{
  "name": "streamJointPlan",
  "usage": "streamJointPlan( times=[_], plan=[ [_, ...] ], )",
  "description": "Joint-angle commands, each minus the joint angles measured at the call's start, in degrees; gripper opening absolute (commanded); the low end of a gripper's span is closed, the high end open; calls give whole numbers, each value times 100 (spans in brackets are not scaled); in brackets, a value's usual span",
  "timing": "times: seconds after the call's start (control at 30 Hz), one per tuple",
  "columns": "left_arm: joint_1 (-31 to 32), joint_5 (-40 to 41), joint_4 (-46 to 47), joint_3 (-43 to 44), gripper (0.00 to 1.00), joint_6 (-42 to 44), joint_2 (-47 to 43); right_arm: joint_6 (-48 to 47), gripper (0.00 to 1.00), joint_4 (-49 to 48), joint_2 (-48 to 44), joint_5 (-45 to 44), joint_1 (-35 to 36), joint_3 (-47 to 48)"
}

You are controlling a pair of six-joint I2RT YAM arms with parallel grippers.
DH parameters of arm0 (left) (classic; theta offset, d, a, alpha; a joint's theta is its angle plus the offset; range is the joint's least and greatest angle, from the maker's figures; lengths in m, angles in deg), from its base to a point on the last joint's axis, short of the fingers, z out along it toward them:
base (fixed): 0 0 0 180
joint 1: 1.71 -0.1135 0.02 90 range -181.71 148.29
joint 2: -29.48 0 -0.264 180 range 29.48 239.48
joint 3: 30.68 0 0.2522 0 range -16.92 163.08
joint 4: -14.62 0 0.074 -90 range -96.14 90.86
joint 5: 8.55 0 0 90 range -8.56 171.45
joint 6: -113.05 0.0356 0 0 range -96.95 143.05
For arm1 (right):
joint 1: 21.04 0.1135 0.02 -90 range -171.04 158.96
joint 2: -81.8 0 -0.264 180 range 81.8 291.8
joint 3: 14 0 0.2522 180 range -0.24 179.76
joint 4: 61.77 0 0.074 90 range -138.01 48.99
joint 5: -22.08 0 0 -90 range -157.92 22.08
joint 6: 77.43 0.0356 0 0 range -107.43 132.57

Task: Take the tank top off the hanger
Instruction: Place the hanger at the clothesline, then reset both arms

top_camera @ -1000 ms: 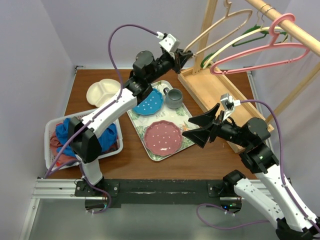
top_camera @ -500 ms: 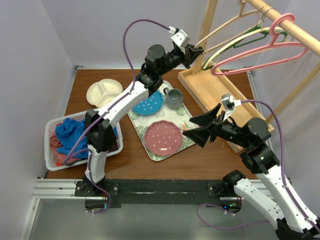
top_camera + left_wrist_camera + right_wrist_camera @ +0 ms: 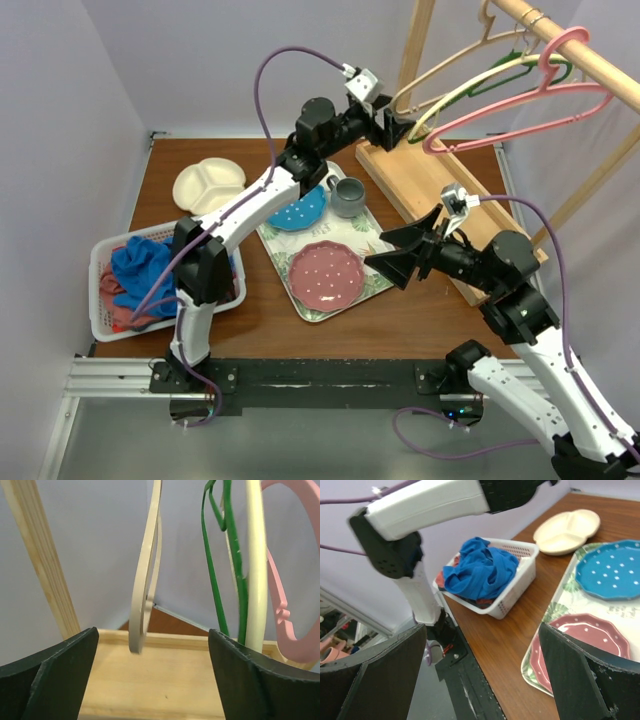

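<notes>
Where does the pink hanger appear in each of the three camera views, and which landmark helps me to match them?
Top external: the pink hanger hangs at the upper right.
Left wrist: it is at the right edge, beside a green hanger.
Right wrist: not in view.
Shared landmark: the rack's wooden post, left of the hanger in both views that show it.

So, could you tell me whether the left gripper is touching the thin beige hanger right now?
Apart. The left wrist view shows the left gripper open, with the thin beige hanger hanging between its jaws and clear space on both sides.
</notes>
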Motion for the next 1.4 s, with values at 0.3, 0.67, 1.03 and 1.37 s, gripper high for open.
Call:
streamJointPlan(
  times=[0.3,0.67,1.03,1.37],
  plan=[
    [-136,1290,363,-3653,100,111,-3585,-676,99,1183,306,-1919,25,757],
    [-136,816,-508,-6341,100,-574,-6645,-554,99,1333,174,-2878,17,942],
    [-136,851,-526,-7382,100,-1049,-8282,-316,99,1201,122,-2588,25,722],
    [-127,719,-420,-7469,100,-1190,-8379,-264,99,1342,16,-2667,25,739]
  ],
)
